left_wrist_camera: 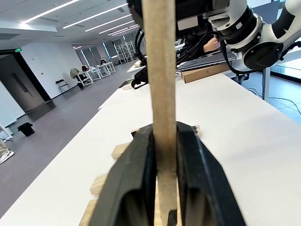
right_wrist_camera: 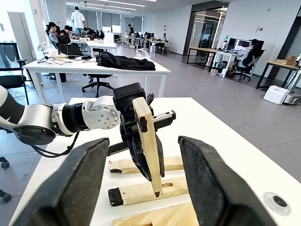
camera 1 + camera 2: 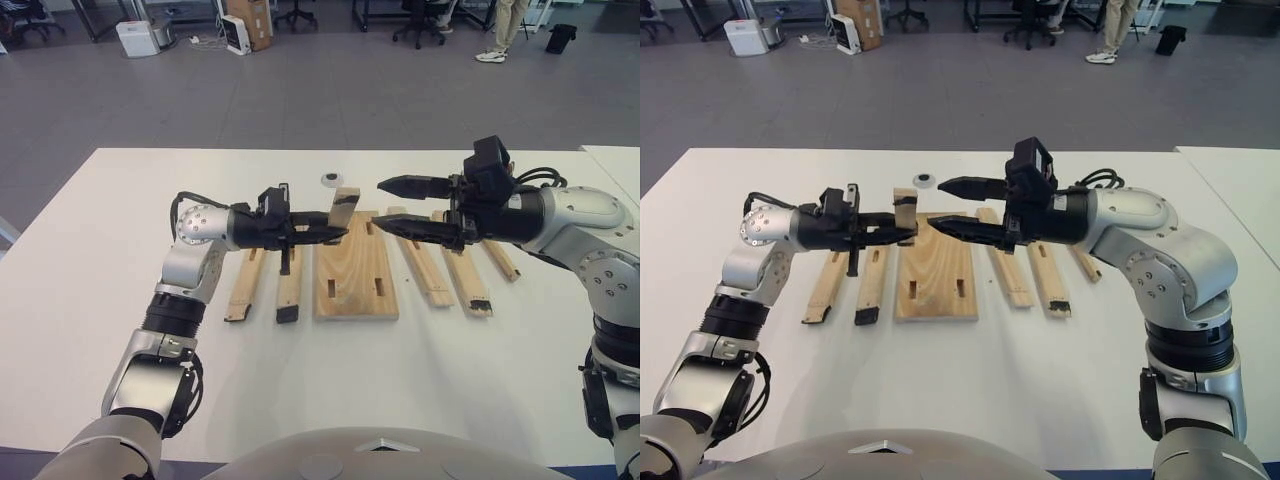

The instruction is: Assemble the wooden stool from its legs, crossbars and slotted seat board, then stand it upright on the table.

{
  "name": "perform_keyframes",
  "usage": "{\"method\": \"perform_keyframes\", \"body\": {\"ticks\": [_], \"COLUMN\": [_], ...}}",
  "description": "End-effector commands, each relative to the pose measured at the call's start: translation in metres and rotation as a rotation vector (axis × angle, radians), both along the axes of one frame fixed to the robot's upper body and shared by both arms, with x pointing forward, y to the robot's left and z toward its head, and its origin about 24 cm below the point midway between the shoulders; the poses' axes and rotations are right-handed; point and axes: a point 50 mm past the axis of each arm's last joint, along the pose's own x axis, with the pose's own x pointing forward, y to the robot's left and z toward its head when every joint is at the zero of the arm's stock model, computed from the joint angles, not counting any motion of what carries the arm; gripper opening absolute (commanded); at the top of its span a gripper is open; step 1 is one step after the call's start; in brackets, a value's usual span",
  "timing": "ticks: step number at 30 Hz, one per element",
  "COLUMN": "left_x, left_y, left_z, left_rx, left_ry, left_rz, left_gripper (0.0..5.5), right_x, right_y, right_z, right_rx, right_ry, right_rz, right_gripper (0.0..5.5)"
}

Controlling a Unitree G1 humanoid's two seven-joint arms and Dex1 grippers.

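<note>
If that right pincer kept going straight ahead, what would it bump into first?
Probably the wood piece clamped in the left pincer; it stands straight ahead of the open right pincer.

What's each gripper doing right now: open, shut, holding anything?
Left gripper: shut on a wooden piece.
Right gripper: open, holding nothing.

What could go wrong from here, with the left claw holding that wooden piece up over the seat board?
The wooden piece stands upright in the left claw, so it may tilt or slip. The open right claw is close by; closing off-centre could knock it loose. A drop would likely strike the seat board below.
</note>
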Motion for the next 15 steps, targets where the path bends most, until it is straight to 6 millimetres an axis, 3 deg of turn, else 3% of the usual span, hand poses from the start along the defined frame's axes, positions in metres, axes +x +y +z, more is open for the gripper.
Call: {"method": "perform_keyframes", "body": {"ticks": [1,5,12,15], "left_x": [-0.002,-0.004,-0.008,-0.01], "left_y": [-0.007,-0.015,-0.021,-0.021], "left_z": [0.005,0.009,0.011,0.011], "left_rx": [-0.013,-0.046,-0.069,-0.076], "left_ry": [0.027,0.045,0.082,0.096], "left_rz": [-0.041,-0.072,-0.105,-0.101], "left_gripper": [0.39,0.39,0.39,0.39], "right_x": [-0.001,0.001,0.003,0.004], "right_y": [0.009,0.013,0.02,0.021], "right_z": [0.002,-0.003,0.002,0.001], "right_rx": [0.033,0.099,0.18,0.168], "right_ry": [0.013,0.071,0.137,0.148], "right_rz": [0.035,0.025,0.023,0.02], "right_gripper": [2.74,2.5,0.95,0.66]}}
